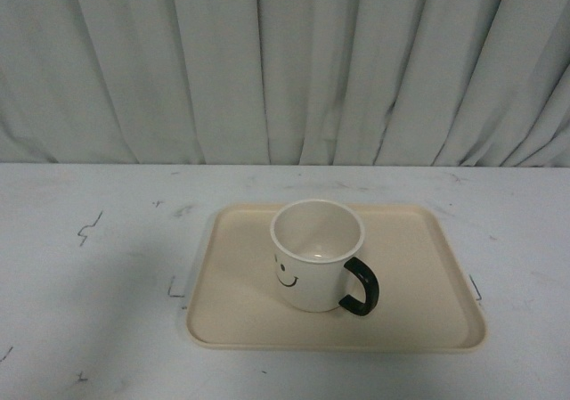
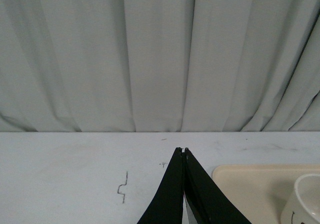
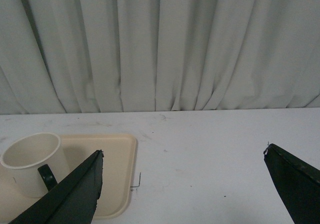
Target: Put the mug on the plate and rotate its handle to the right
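The cream-white mug stands upright on the beige plate, near its middle. Its black handle points to the right and a little toward me, and the smiley face shows on the near left side. Neither arm shows in the front view. My left gripper is shut and empty, above the table left of the plate, with the mug's rim at the edge of that view. My right gripper is wide open and empty, right of the plate and the mug.
The white table carries small black marks, including corner marks beside the plate's left and right edges. A pleated grey curtain hangs along the table's far edge.
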